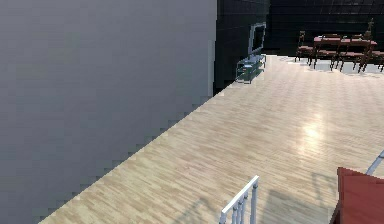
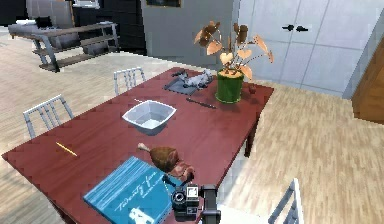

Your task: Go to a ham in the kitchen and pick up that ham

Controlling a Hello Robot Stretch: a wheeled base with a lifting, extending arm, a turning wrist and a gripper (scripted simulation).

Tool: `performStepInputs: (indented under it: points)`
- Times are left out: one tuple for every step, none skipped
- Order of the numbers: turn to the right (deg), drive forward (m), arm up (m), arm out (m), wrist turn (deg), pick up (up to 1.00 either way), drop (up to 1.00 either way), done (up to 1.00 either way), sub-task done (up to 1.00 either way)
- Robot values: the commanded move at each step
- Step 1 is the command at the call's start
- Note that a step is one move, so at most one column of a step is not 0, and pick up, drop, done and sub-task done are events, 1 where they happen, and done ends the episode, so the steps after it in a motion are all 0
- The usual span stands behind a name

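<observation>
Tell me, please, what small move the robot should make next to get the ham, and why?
Probably ease the gripper slightly farther out and toward the arm side view's left, to the ham. The ham lies on the red-brown table just beyond the gripper, beside the blue book, so a short reach should do.

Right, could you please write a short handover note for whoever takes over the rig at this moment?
Gripper: at the red table's near edge; cannot tell whether it holds anything.
Ham: lying on the table just beyond the gripper, beside a blue book; a grey tray sits farther out.
Done: the robot stands alongside the table, with the ham close to the arm.
Left: bring the gripper to the ham, grasp it and lift it clear.
</observation>
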Motion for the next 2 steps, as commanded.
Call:
performStepInputs:
  points:
    - [0.0, 0.0, 0.1, 0.0, 0.0, 0.0, 0.0, 0.0, 0.0]
    - [0.0, 0.0, 0.0, 0.0, 0.0, 0.0, 0.0, 1.0, 0.0]
